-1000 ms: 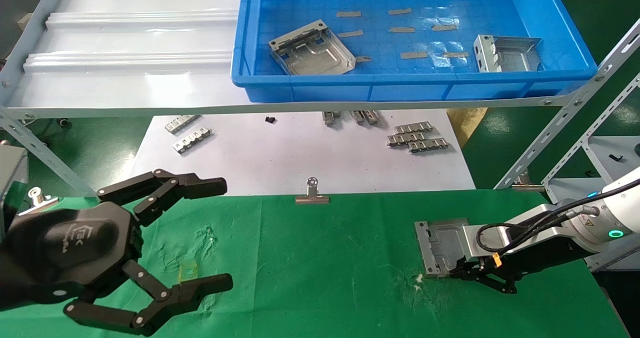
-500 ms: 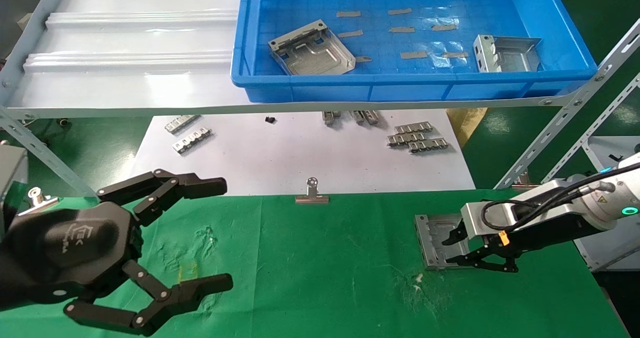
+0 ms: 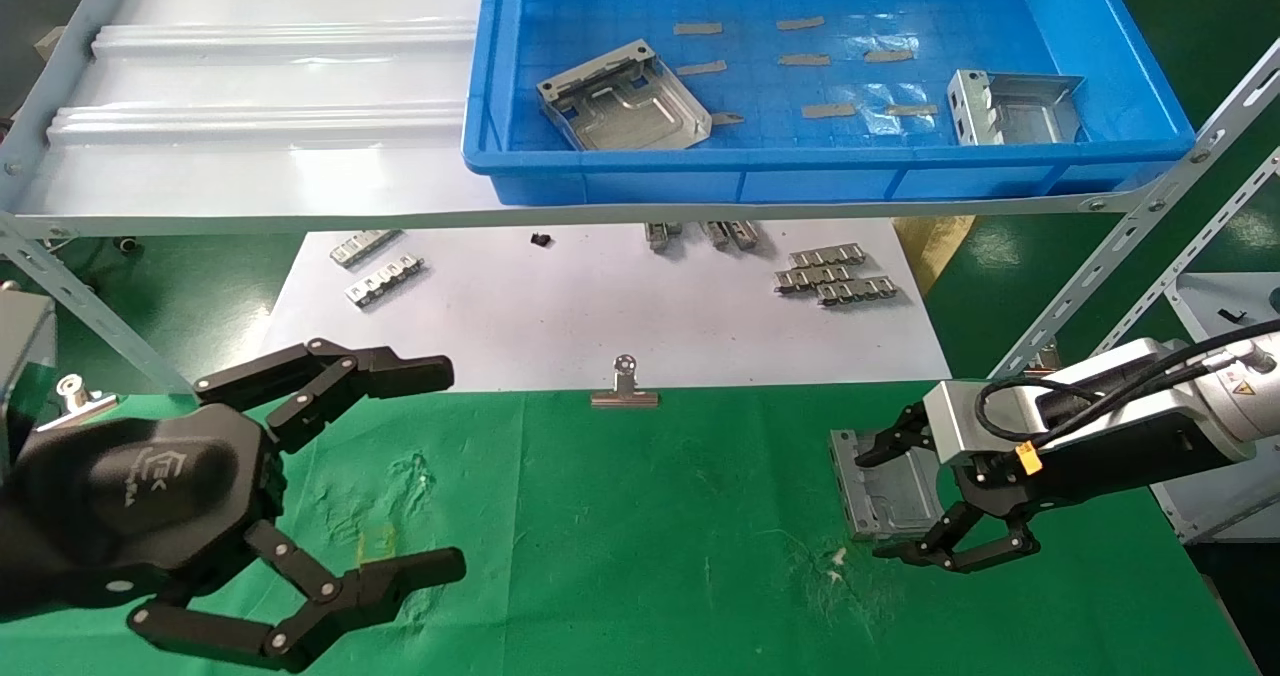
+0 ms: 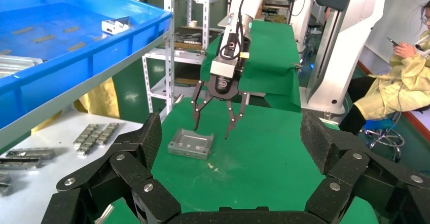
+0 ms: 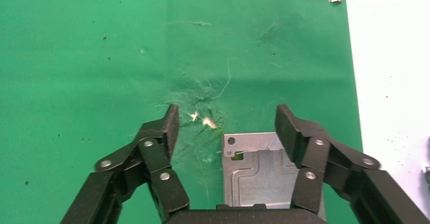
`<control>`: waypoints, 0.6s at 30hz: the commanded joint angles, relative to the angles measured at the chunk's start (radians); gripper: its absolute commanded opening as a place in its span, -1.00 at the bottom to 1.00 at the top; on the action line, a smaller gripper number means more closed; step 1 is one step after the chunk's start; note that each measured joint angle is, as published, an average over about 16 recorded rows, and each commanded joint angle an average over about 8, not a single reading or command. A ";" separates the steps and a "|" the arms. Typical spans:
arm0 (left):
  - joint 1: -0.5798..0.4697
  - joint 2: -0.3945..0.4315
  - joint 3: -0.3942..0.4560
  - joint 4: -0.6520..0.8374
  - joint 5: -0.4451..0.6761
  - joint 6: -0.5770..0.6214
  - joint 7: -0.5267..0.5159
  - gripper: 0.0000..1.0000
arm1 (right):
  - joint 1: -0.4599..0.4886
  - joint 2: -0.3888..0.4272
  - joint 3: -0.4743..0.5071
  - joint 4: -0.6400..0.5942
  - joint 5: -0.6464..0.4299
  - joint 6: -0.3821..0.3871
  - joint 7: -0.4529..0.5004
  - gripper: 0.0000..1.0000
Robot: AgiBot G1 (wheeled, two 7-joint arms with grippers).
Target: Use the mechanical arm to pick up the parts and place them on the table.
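From the head view, my right gripper (image 3: 910,496) stood spread wide with nothing between its fingers, lifted clear of the part (image 3: 885,491) that lay flat on the green table (image 3: 640,516) near its right side. A second before, those fingers had been down low and closed about the plate's edge; half a second before, they had begun to part; now they were off it altogether, so I judged the release done and this piece still where it had been. Two more parts waited in the blue bin (image 3: 1130,146) up on the shelf, one (image 3: 625,96) toward its left and another (image 3: 1010,106) at its right end, so the job was not finished. My left gripper (image 3: 300,516) hung parked over the table's left side, fingers splayed and empty, just as it had been throughout. In the left wrist view, looking across the cloth, I saw my right gripper (image 4: 219,125) pointing down at a slant with its fingers apart, hovering above the part (image 4: 190,144), a clear gap between them. In the right wrist view, my own fingers (image 5: 162,133) framed the cloth on either side, the part (image 5: 263,171) resting below them, touching neither. My next move, I reckoned, would be to open further around this same part.
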 commanded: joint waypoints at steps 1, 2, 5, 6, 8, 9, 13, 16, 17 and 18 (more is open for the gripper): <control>0.000 0.000 0.000 0.000 0.000 0.000 0.000 1.00 | -0.001 0.001 0.001 0.000 0.002 0.000 -0.001 1.00; 0.000 0.000 0.000 0.000 0.000 0.000 0.000 1.00 | -0.001 -0.001 -0.001 0.000 0.000 0.001 -0.002 1.00; 0.000 0.000 0.000 0.000 0.000 0.000 0.000 1.00 | -0.002 -0.003 -0.002 0.001 -0.004 0.005 -0.003 1.00; 0.000 0.000 0.000 0.000 0.000 0.000 0.000 1.00 | -0.003 -0.003 -0.001 0.002 -0.004 0.005 -0.003 1.00; 0.000 0.000 0.000 0.000 0.000 0.000 0.000 1.00 | -0.012 0.000 0.007 0.011 0.000 0.007 0.002 1.00; 0.000 0.000 0.000 0.000 0.000 0.000 0.000 1.00 | -0.018 0.002 0.014 0.019 0.005 0.008 0.007 1.00; 0.000 0.000 0.000 0.000 0.000 0.000 0.000 1.00 | -0.060 0.018 0.061 0.065 0.036 0.012 0.035 1.00; 0.000 0.000 0.000 0.000 0.000 0.000 0.000 1.00 | -0.099 0.033 0.105 0.109 0.065 0.016 0.063 1.00; 0.000 0.000 0.000 0.000 0.000 0.000 0.000 1.00 | -0.112 0.038 0.119 0.124 0.075 0.018 0.072 1.00; 0.000 0.000 0.000 0.000 0.000 0.000 0.000 1.00 | -0.125 0.043 0.134 0.138 0.084 0.019 0.081 1.00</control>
